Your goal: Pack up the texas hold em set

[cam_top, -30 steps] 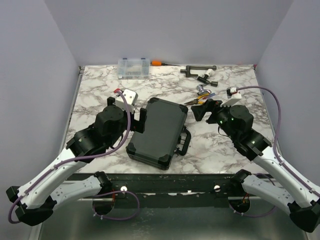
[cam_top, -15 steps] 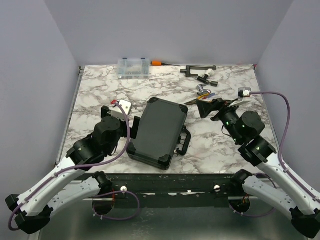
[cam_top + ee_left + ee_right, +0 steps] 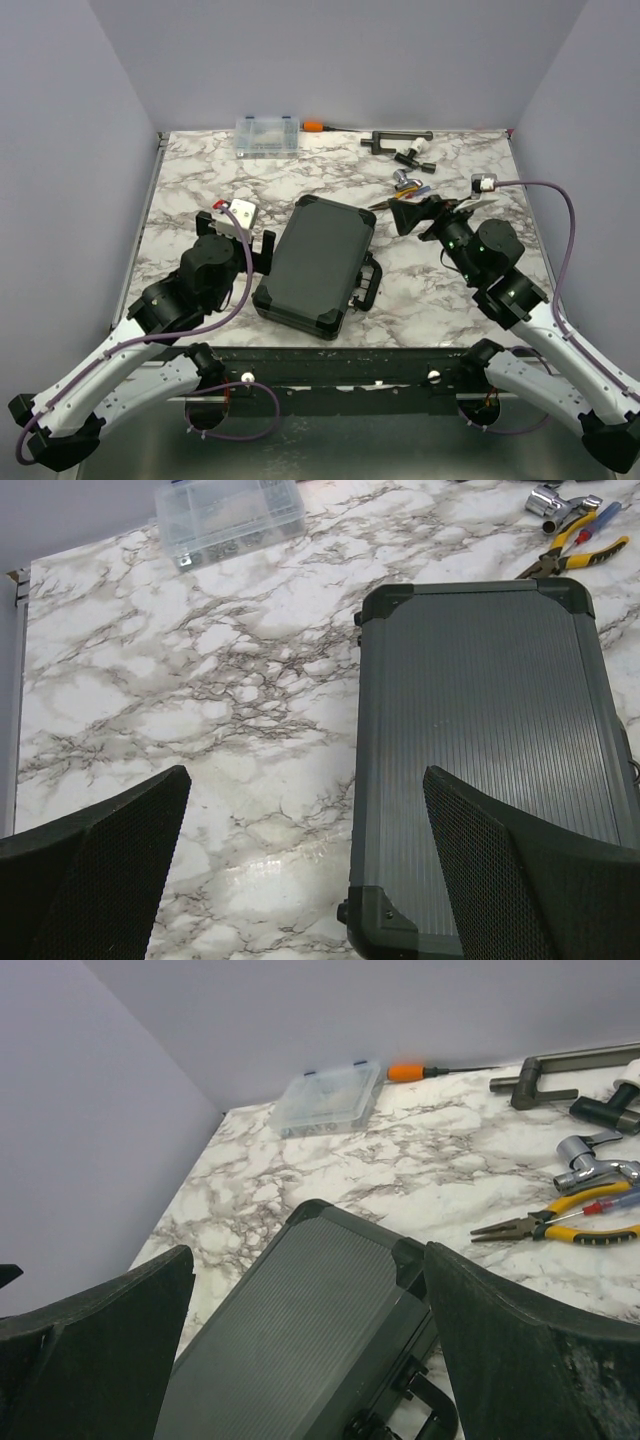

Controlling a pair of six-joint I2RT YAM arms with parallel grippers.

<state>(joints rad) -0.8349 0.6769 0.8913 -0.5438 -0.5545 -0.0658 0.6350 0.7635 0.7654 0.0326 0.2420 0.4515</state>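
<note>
The texas hold em set shows only as its black ribbed hard case, lying shut and flat on the marble table with its handle toward the right. Cards, chips and discs are hidden. My left gripper stands open just left of the case; in the left wrist view its gap spans bare marble and the case's left edge. My right gripper is open, off the case's far right corner and apart from it. In the right wrist view the case lies between its fingers.
A clear organiser box and an orange-handled screwdriver lie at the back edge. A dark clamp, a chrome fitting and yellow-handled pliers lie at the back right, close behind the right gripper.
My left gripper has drawn back toward the near left, away from the case's left side. The right wrist has risen and turned a little. The case has not moved.
</note>
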